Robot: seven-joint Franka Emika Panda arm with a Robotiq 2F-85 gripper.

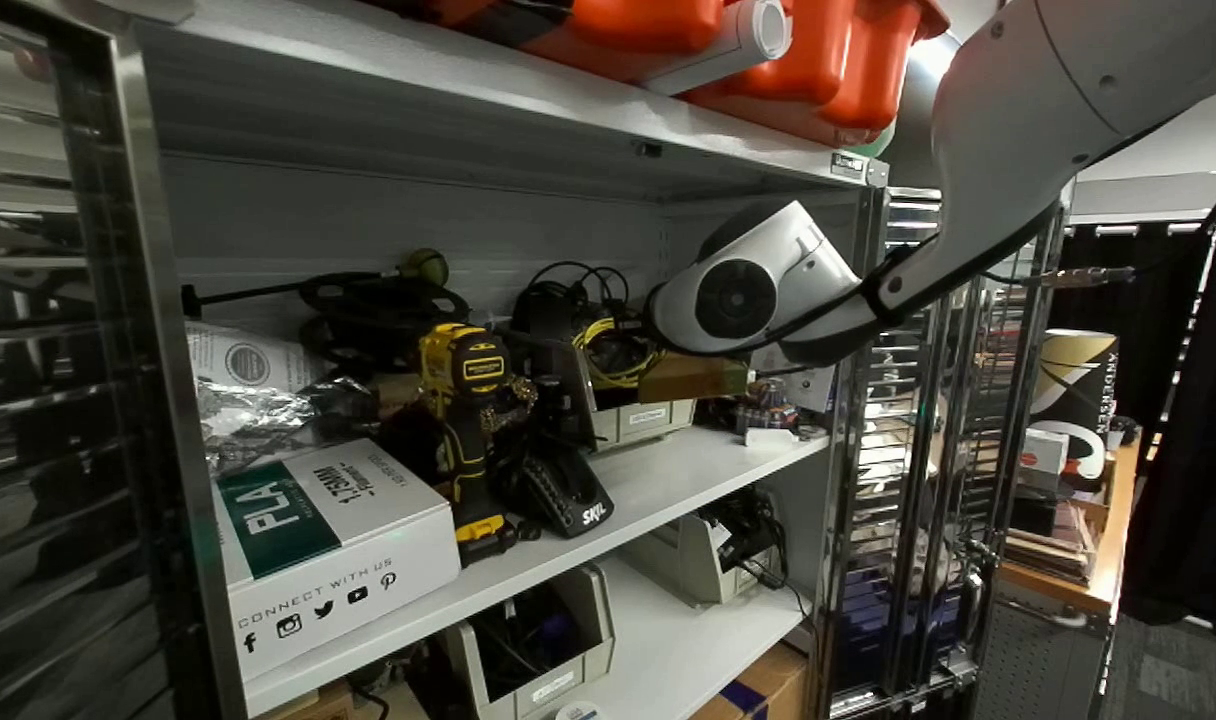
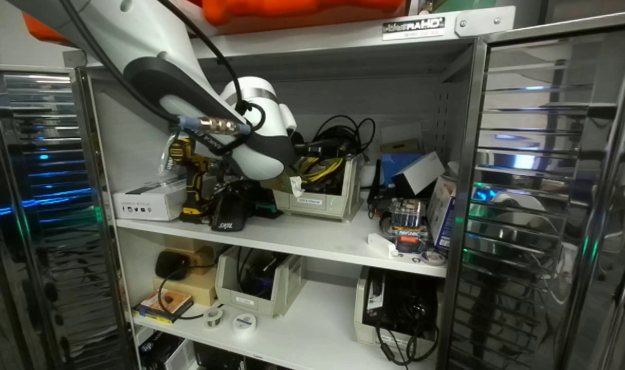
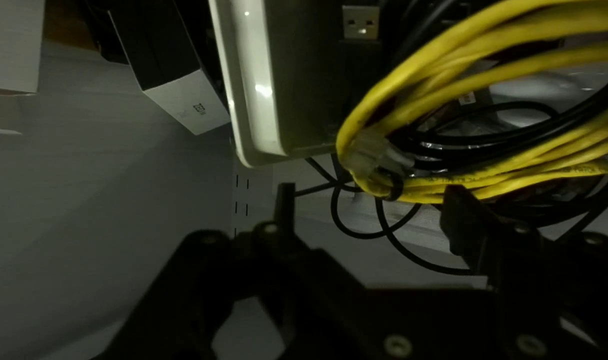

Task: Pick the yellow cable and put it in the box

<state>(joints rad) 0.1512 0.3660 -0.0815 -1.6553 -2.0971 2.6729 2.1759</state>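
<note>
The yellow cable is a coiled bundle (image 3: pixel 509 172) with a dark tie, lying among black cables. It shows in both exterior views (image 1: pixel 618 355) (image 2: pixel 320 167), at the top of a beige open bin (image 2: pixel 312 203) on the upper shelf. The bin also shows in an exterior view (image 1: pixel 648 422), and its pale wall shows in the wrist view (image 3: pixel 256 90). My gripper (image 3: pixel 370 190) is open, its fingers wide apart. The right fingertip overlaps the coil's lower edge in the picture; contact cannot be told. Nothing is held. In the exterior views the arm mostly hides the gripper.
A yellow drill (image 1: pixel 463 400), a SKIL charger (image 1: pixel 568 490) and a white PLA box (image 1: pixel 348 540) stand beside the bin. Battery packs (image 2: pixel 407 226) and small boxes (image 2: pixel 420 172) are on its other side. Two more bins (image 2: pixel 261 282) (image 2: pixel 394 318) stand on the lower shelf.
</note>
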